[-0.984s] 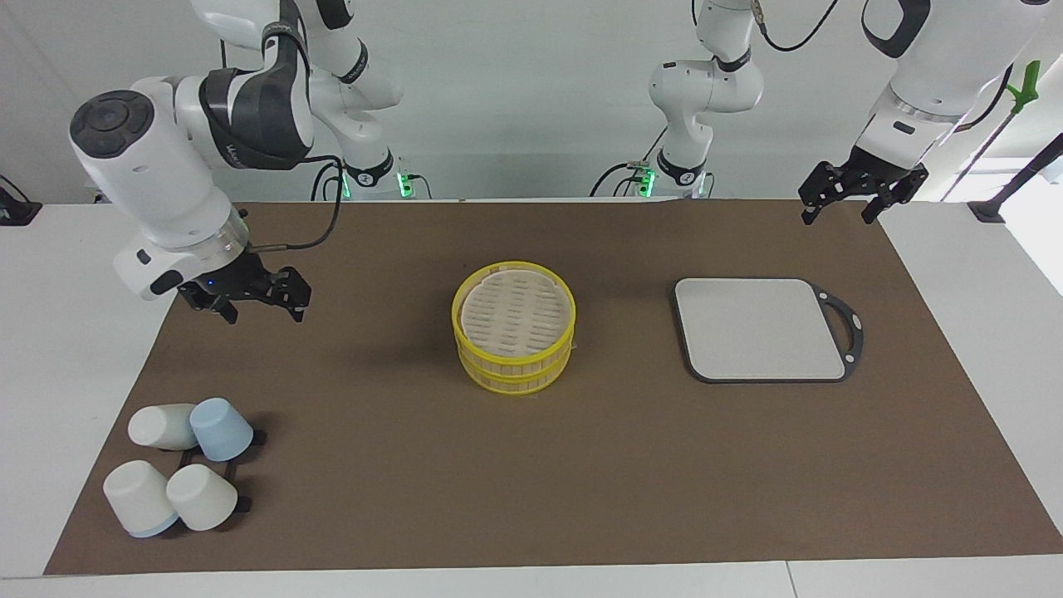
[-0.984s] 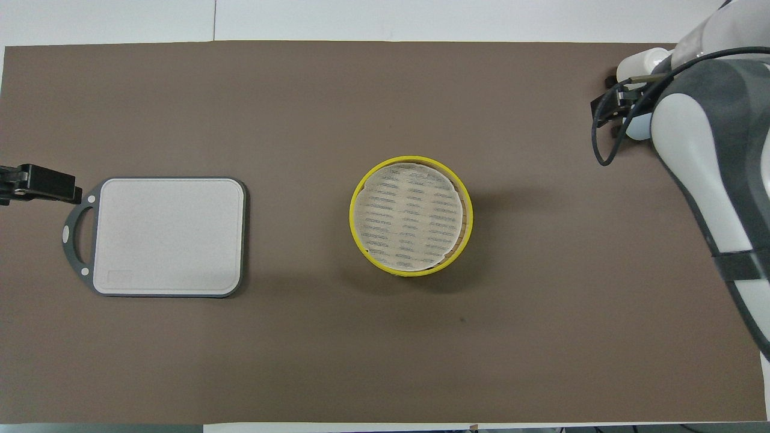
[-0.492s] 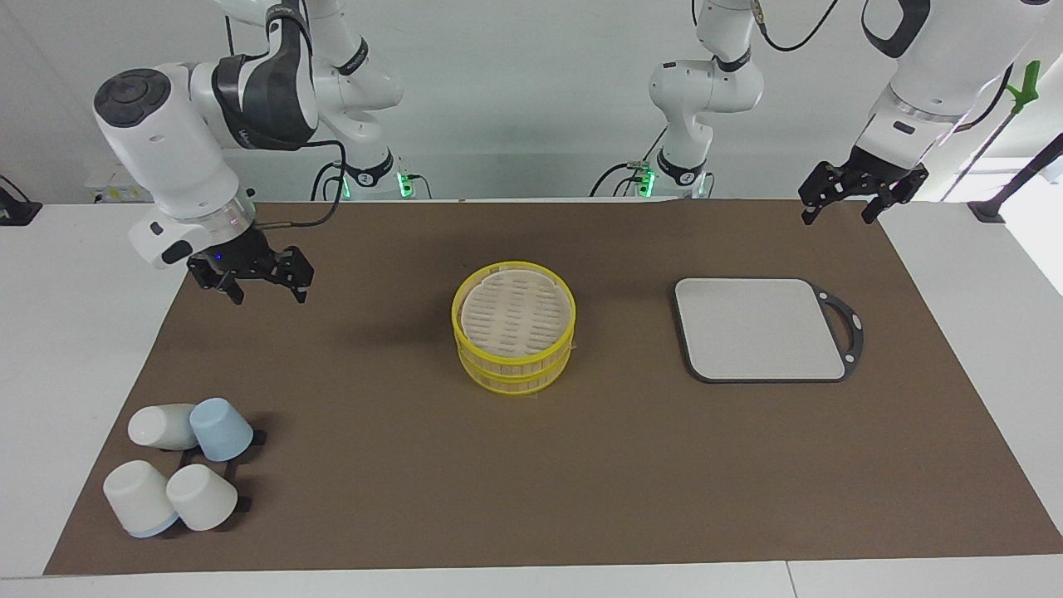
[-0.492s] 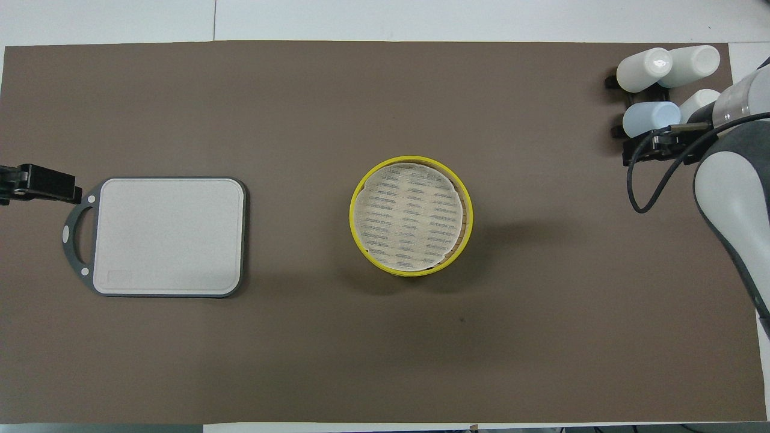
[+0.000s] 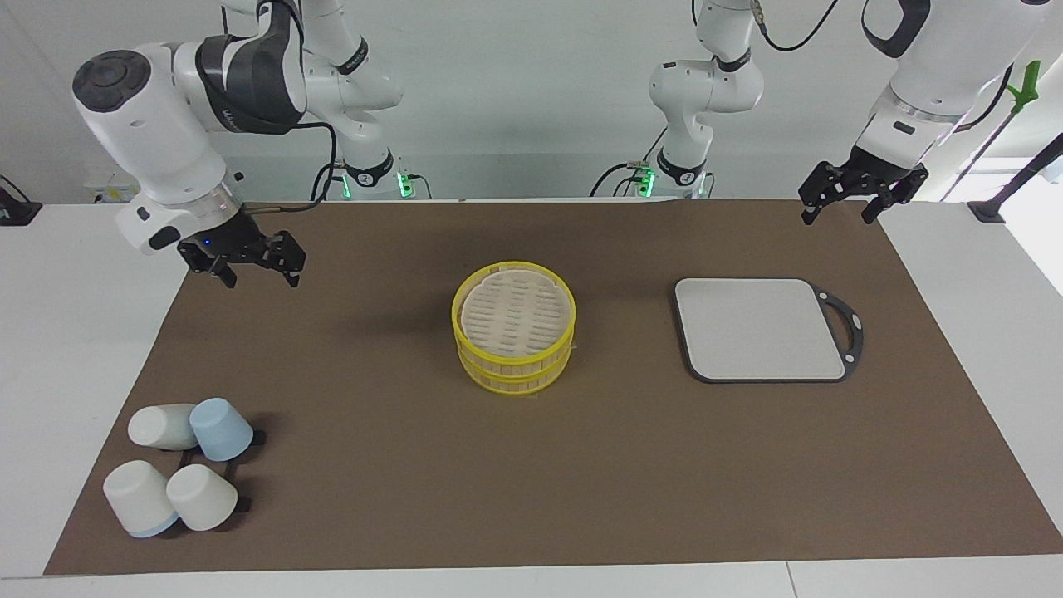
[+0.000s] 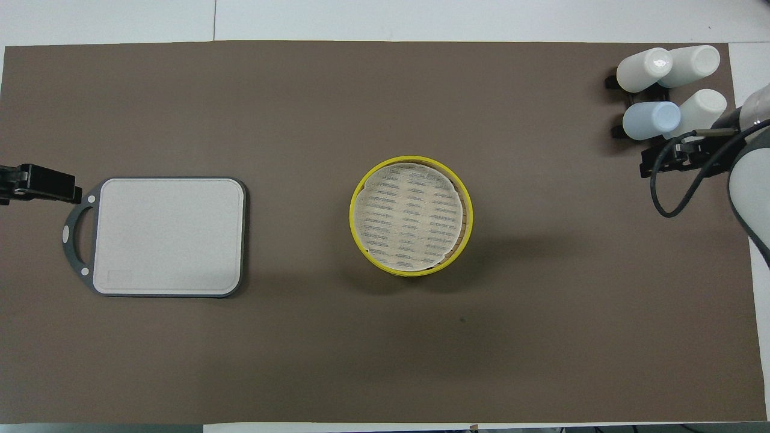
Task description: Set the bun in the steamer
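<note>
The steamer (image 5: 515,372) stands at the middle of the brown mat, two yellow-rimmed tiers with the pale woven lid (image 5: 513,311) on top; it also shows in the overhead view (image 6: 397,272). The bun is not in view. My right gripper (image 5: 259,278) hangs open and empty above the mat toward the right arm's end, apart from the steamer; it shows in the overhead view (image 6: 668,163) beside the cups. My left gripper (image 5: 837,218) waits open and empty above the mat's edge at the left arm's end, also seen in the overhead view (image 6: 54,185).
Several white and pale blue cups (image 5: 178,465) lie on a black rack at the right arm's end, farther from the robots, also in the overhead view (image 6: 668,84). A grey rectangular board (image 5: 760,328) with a dark handle lies toward the left arm's end (image 6: 165,234).
My right gripper has risen and drawn back toward the robots and the mat's edge, uncovering the cups in the overhead view. The left arm, steamer and board have not moved.
</note>
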Motion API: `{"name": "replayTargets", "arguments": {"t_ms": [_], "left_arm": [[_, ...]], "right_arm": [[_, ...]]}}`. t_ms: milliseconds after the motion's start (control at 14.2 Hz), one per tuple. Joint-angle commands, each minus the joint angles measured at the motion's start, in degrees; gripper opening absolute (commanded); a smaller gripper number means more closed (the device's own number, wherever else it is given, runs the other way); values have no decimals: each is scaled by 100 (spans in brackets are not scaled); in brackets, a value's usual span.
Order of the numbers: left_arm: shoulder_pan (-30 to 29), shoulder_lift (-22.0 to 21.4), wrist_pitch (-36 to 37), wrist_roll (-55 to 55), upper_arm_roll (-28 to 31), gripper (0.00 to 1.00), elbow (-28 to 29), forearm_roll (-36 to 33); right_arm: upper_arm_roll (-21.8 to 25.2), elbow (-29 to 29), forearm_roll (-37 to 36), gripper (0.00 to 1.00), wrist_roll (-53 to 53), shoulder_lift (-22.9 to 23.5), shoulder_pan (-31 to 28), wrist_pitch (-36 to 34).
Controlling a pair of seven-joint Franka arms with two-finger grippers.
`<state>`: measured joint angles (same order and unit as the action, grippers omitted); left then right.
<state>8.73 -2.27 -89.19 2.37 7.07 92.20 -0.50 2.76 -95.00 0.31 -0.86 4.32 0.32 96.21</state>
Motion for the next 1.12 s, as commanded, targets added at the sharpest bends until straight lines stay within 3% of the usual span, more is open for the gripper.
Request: {"name": "replayTargets", "arguments": {"t_ms": [0,211,562,1054], "left_arm": [[50,-28,-89,45,40,100,43,-108],[50,-28,-89,45,40,100,43,-108],[68,-28,-124,36,31,100,43,-108],[76,-28,-133,45,31,100,43,-108]], "right_arm": [[-74,-1025,101,100,-186,-738,-129,334],[-74,-1310,92,100,-195,-959,-129,601],[-65,-231,75,100,-353,-512,-173,-189],[-65,-203,22,100,-362,-494,-208,-252]]}}
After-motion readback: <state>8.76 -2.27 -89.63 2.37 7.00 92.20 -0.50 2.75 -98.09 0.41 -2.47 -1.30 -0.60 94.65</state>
